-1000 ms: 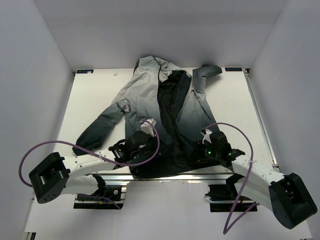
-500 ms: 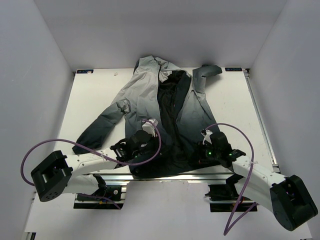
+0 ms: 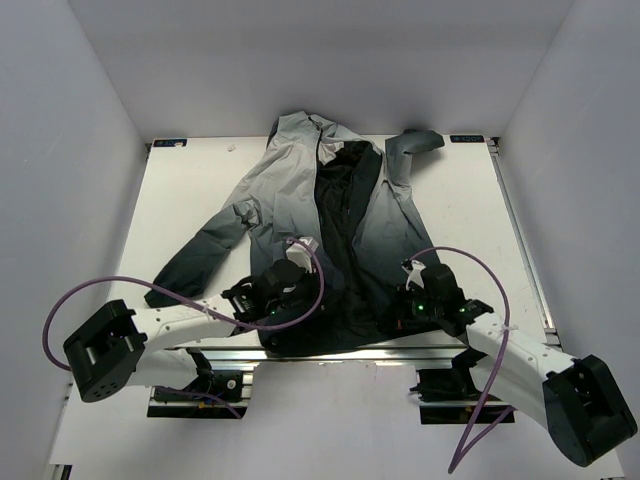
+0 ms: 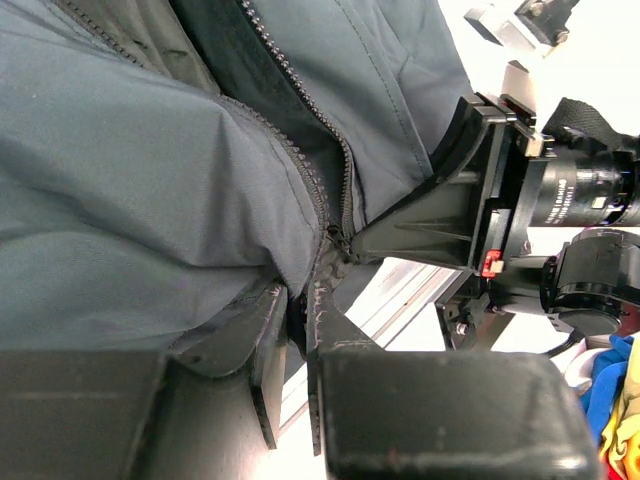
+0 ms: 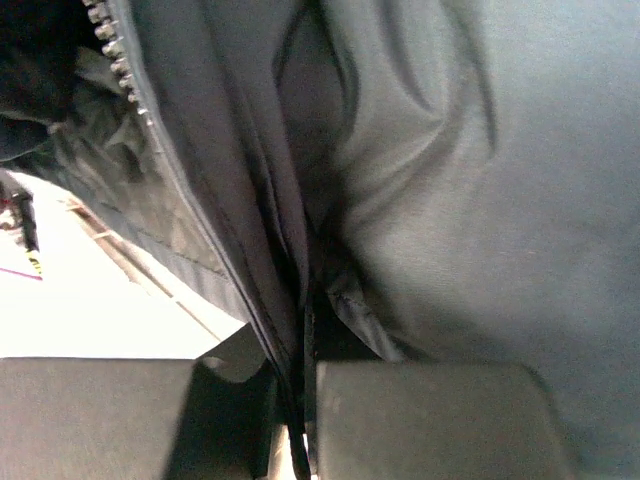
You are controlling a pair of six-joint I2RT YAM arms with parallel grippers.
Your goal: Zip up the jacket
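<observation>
Found jacket point(image 3: 290, 190) lying front-up on white table point(image 3: 185, 195), hem nearest the arm bases, front open. Found left gripper point(image 4: 297, 335) clamped on the hem at the base of the zipper point(image 4: 318, 195), and right gripper point(image 5: 300, 370) pinched shut at the zipper slider. Judged as holding the base and slider for zipping up. Confirmed both grips from wrist views only. From overhead, could see layout but no fingertips.
</observation>
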